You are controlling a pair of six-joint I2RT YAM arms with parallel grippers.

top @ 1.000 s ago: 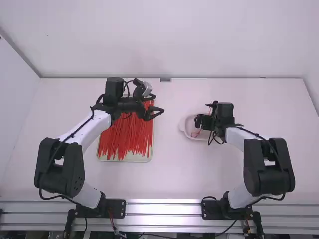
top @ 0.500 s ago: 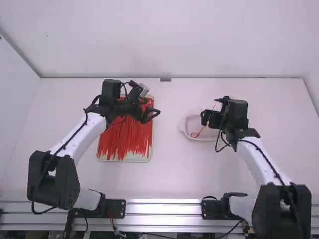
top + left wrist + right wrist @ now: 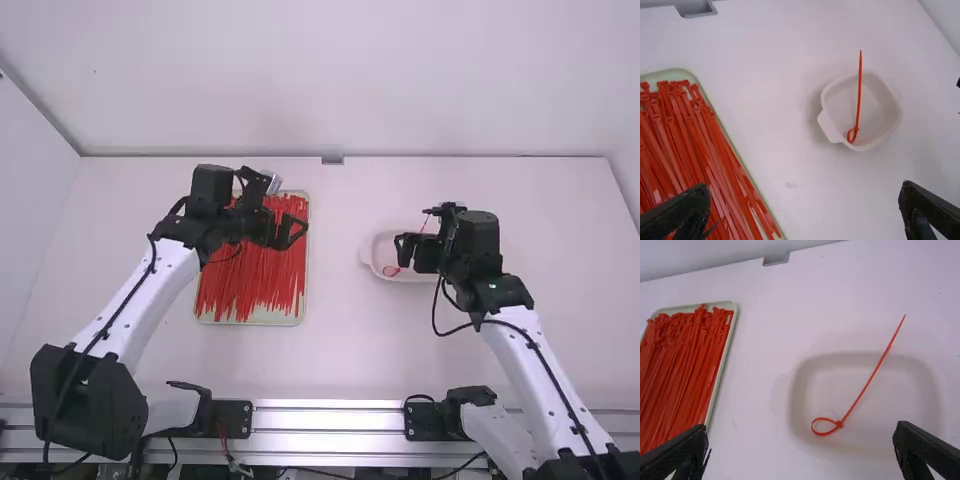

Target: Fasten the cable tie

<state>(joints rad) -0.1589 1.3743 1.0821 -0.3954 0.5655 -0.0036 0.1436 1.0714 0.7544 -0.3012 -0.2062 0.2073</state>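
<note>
Cable tie (image 3: pixel 866 381): being seen looped shut already, lying in the white dish (image 3: pixel 910 410).
Left gripper (image 3: pixel 283 210): being held wide apart, empty, over the tray (image 3: pixel 248 321) of spare ties.
Right gripper (image 3: pixel 410 250): being held apart too, empty, by the dish.
Left to do: probably nothing.

Left claw (image 3: pixel 285 208) and right claw (image 3: pixel 415 231) both hover, fingers spread wide.
</note>
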